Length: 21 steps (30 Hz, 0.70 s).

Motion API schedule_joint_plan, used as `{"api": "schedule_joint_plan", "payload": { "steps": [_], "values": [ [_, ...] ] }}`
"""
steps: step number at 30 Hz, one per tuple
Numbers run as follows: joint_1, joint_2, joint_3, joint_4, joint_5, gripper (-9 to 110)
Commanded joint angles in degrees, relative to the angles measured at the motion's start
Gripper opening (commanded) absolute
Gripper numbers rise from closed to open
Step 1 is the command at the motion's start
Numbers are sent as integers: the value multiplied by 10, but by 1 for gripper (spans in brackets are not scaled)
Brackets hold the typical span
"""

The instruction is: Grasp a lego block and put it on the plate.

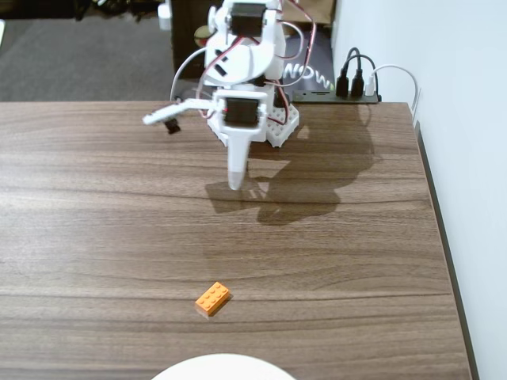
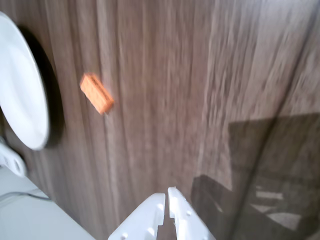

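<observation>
Reaching for the brick, nothing in hand yet.

My gripper (image 2: 167, 195) is high near the arm's base, fingers together and empty. The lego block (image 1: 213, 298) lies askew on the table (image 1: 95, 222), just short of the plate (image 1: 222, 368); I'd open wide, match its angle, then descend.

A dark brown wood-grain table (image 1: 95, 206) fills most of the fixed view, its grain running left to right. Along the right edge of the frame stands a plain white wall (image 1: 444, 47). In the upper left lies grey carpeted floor (image 1: 79, 55). At the table's far edge, upper right, sits a black power strip (image 1: 348, 96) with black plugs and a white cable (image 1: 400, 75). Soft light casts shadows on the table near the upper centre.
</observation>
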Motion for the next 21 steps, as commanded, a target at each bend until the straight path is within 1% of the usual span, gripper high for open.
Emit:
{"api": "schedule_joint_plan", "payload": {
  "steps": [1,7,14,18,21],
  "values": [
    [10,-62,-62,-16,-46,1],
    [41,-195,-155,-26,-193,1],
    [56,-290,-195,-44,-374,1],
    [65,-336,-229,-43,-452,1],
    [75,-380,-274,-39,-466,1]
  ]
}}
